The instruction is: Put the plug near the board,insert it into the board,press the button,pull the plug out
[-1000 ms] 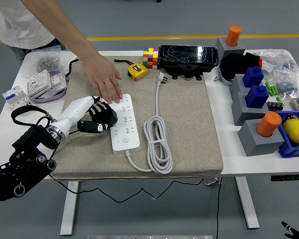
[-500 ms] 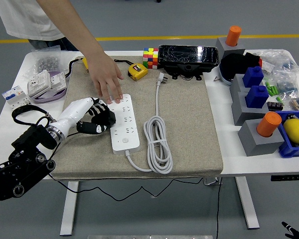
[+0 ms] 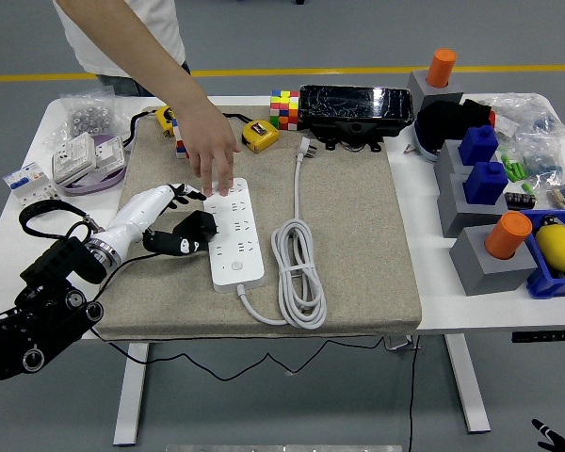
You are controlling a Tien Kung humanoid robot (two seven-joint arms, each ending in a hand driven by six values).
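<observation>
A white power strip (image 3: 235, 247) lies on the tan mat (image 3: 358, 245), its round button (image 3: 236, 266) at the near end. My left hand (image 3: 174, 234) is at the strip's left edge, fingers open and lifted off a black plug (image 3: 198, 226) that touches or nearly touches that side. A black cable (image 3: 132, 268) trails from the plug off the near table edge. A person's hand (image 3: 212, 151) reaches from the far side and presses its fingertips on the strip's far end. The right hand's fingertips just show in the bottom-right corner.
The strip's white cord lies coiled (image 3: 299, 273) to its right, ending in a white plug (image 3: 306, 148). At the back stand a yellow tape measure (image 3: 259, 136), a colour cube (image 3: 284, 107) and a black box (image 3: 356, 108). Grey and blue blocks (image 3: 480, 188) crowd the right side.
The person's arm has swung more upright, the hand staying on the strip's far end. My left hand has opened, letting go of the plug, which stays at the strip.
</observation>
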